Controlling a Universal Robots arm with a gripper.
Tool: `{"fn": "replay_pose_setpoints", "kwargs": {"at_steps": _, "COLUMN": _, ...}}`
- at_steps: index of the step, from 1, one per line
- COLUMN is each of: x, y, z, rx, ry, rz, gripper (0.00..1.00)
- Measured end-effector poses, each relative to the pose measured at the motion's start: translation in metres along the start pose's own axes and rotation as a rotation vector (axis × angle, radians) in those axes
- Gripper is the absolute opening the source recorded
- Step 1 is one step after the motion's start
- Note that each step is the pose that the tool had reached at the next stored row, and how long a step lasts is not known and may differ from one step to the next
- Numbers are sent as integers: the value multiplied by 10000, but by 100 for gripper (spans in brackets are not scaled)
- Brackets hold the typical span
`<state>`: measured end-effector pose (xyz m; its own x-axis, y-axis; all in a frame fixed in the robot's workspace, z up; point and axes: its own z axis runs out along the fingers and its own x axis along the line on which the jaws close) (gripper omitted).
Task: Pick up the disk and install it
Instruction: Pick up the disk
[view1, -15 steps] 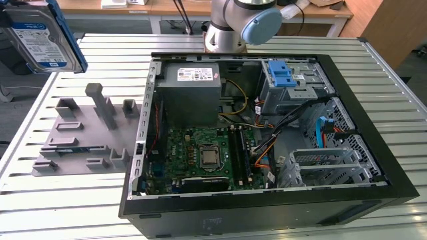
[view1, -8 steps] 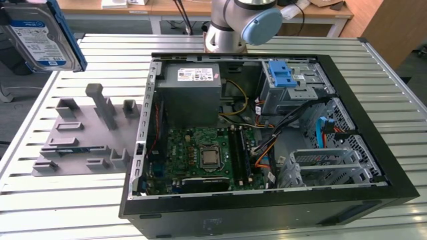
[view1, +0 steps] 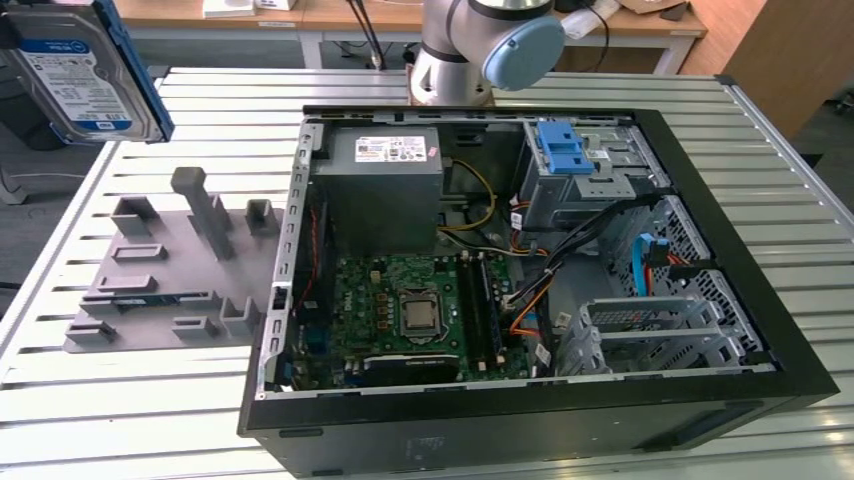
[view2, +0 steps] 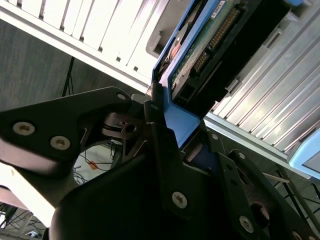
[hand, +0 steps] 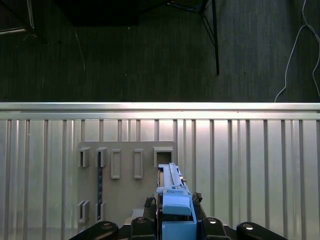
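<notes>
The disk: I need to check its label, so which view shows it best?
The exterior view: the disk hangs at that view's upper left, label face toward the camera. The second wrist view shows its circuit-board side and connector in the blue frame; the first wrist view sees it edge-on.

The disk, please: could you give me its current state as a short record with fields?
disk: hard drive in blue carrier, lifted off the table, outside the computer case
gripper: shut on the blue carrier
computer case: open, lying on the table
gray holder: on the table beside the computer case
installed: not yet
</notes>
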<state>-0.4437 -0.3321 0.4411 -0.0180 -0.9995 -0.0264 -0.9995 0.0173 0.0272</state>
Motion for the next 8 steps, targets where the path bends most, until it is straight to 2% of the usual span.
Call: {"fn": "replay_pose_setpoints", "kwargs": {"at_steps": 8, "x": -1, "y": 1, "z": -34, "rx": 0, "ry": 0, "rz": 0, "gripper": 36}}
